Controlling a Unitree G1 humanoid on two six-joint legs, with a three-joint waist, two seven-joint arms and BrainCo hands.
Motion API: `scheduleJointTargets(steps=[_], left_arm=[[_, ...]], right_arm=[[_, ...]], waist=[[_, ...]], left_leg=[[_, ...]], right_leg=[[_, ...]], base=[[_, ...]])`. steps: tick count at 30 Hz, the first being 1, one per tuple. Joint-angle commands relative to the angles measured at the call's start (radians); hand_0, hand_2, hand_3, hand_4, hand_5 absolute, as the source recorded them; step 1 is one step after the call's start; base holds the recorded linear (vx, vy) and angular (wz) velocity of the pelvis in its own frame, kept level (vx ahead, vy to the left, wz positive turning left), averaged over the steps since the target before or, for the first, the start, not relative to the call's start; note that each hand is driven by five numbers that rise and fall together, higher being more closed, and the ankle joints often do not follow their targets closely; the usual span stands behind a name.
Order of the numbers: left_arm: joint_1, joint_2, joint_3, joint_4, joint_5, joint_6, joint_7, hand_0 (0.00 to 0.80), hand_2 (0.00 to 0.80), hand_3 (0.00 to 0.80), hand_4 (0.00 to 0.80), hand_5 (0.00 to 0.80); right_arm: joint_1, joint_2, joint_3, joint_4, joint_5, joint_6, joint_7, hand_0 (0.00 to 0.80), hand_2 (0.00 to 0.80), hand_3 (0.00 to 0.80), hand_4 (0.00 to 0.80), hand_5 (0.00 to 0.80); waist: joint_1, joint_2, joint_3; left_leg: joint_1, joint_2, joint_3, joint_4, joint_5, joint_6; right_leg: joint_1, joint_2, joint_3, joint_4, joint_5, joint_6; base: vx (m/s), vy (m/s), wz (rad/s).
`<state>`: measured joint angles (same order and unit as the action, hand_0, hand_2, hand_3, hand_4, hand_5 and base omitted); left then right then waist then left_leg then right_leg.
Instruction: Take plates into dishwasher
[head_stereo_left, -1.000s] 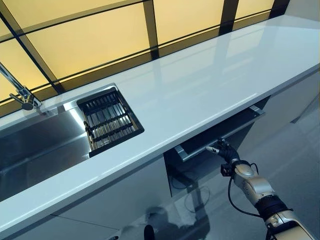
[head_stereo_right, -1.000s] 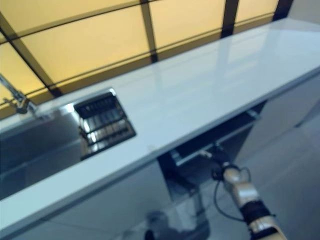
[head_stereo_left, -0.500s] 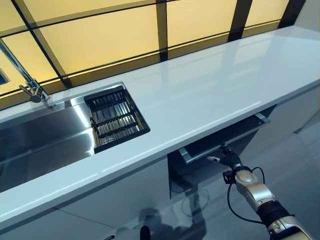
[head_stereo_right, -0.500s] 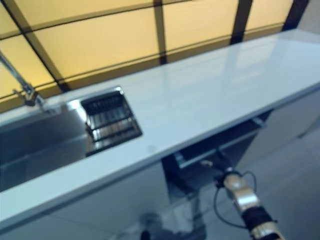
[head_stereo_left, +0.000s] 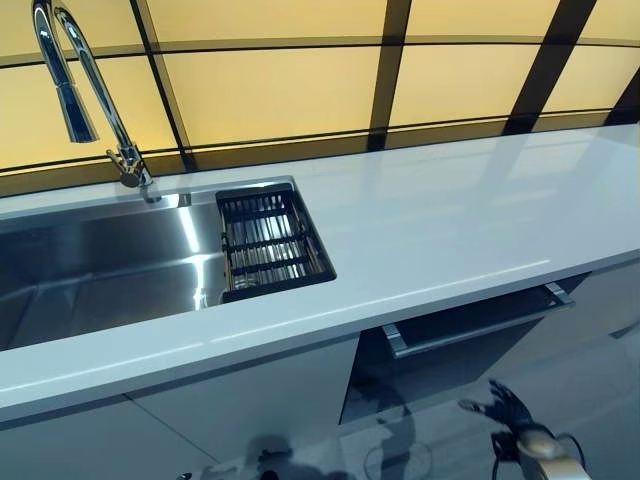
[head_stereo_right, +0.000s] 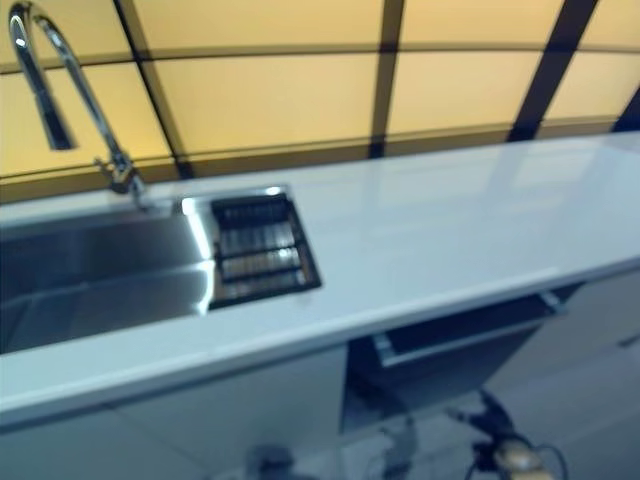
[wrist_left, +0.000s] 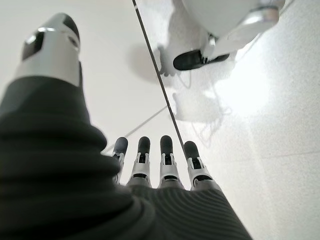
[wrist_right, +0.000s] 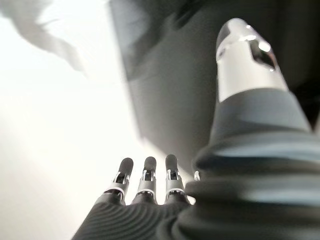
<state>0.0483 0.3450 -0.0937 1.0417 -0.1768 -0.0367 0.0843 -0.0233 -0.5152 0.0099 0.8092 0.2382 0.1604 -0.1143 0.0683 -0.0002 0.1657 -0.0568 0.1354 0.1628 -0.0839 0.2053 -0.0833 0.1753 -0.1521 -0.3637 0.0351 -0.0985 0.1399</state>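
No plates show in any view. The dishwasher door (head_stereo_left: 455, 355) under the white countertop (head_stereo_left: 450, 230) is shut, its long silver handle (head_stereo_left: 470, 322) jutting outward. My right hand (head_stereo_left: 508, 407) hangs below and in front of that handle, apart from it, open with fingers spread and holding nothing. In the right wrist view the right hand (wrist_right: 147, 185) shows straight fingers against the pale floor. My left hand (wrist_left: 160, 165) appears only in the left wrist view, open, fingers straight and pointing at the pale floor.
A steel sink (head_stereo_left: 100, 270) lies at the left of the countertop, with a black dish rack (head_stereo_left: 268, 243) at its right end and a tall curved faucet (head_stereo_left: 90, 90) behind. Yellow panelled windows run along the back. White cabinet fronts (head_stereo_left: 240, 400) flank the dishwasher.
The camera has swung left, bringing more sink and faucet into view. My right hand has dropped from just under the dishwasher handle to well below it.
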Motion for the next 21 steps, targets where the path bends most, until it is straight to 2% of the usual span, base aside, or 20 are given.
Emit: scheduleJointTargets(steps=[1,2,4,9,21], left_arm=[[-0.051,0.039,0.024,0.028,-0.021,-0.049,-0.007,0.000,0.000,0.000,0.000,0.000],[-0.051,0.040,0.024,0.029,-0.021,-0.049,-0.007,0.000,0.000,0.000,0.000,0.000],[-0.059,0.044,0.031,0.048,-0.021,-0.047,-0.014,0.000,0.000,0.000,0.000,0.000],[-0.071,0.047,0.040,0.075,-0.024,-0.032,-0.015,0.000,0.000,0.000,0.000,0.000],[-0.067,0.047,0.050,0.088,-0.045,-0.034,-0.039,0.000,0.000,0.000,0.000,0.000]], right_arm=[[0.003,-0.004,-0.074,0.099,-0.031,-0.049,-0.042,0.000,0.000,0.000,0.000,0.000],[0.003,-0.004,-0.074,0.100,-0.031,-0.049,-0.042,0.000,0.000,0.000,0.000,0.000],[0.029,0.010,-0.106,0.254,-0.022,-0.052,-0.063,0.000,0.000,0.000,0.000,0.000],[0.060,0.020,-0.147,0.402,0.029,-0.030,-0.069,0.000,0.000,0.000,0.000,0.000],[0.067,0.026,-0.179,0.449,0.076,-0.050,-0.067,0.000,0.000,0.000,0.000,0.000]], waist=[[0.015,-0.019,0.011],[0.015,-0.019,0.011],[0.008,-0.017,0.012],[-0.006,-0.016,0.012],[-0.032,-0.005,0.007]], left_leg=[[0.024,0.052,0.042,0.025,-0.065,-0.038],[0.024,0.052,0.042,0.025,-0.065,-0.039],[0.028,0.063,0.045,0.027,-0.060,-0.043],[0.031,0.075,0.048,0.028,-0.055,-0.049],[0.039,0.089,0.060,0.030,-0.054,-0.054]], right_leg=[[-0.028,-0.011,0.031,0.036,0.037,-0.017],[-0.027,-0.011,0.031,0.036,0.037,-0.017],[-0.023,0.003,0.039,0.031,0.034,-0.027],[-0.022,0.023,0.057,0.025,0.028,-0.040],[-0.027,0.042,0.086,0.022,0.020,-0.049]], base=[[-0.020,-0.052,0.01],[-0.028,-0.056,-0.02],[-0.048,-0.070,-0.05],[-0.045,-0.055,-0.06],[-0.028,-0.010,-0.08]])
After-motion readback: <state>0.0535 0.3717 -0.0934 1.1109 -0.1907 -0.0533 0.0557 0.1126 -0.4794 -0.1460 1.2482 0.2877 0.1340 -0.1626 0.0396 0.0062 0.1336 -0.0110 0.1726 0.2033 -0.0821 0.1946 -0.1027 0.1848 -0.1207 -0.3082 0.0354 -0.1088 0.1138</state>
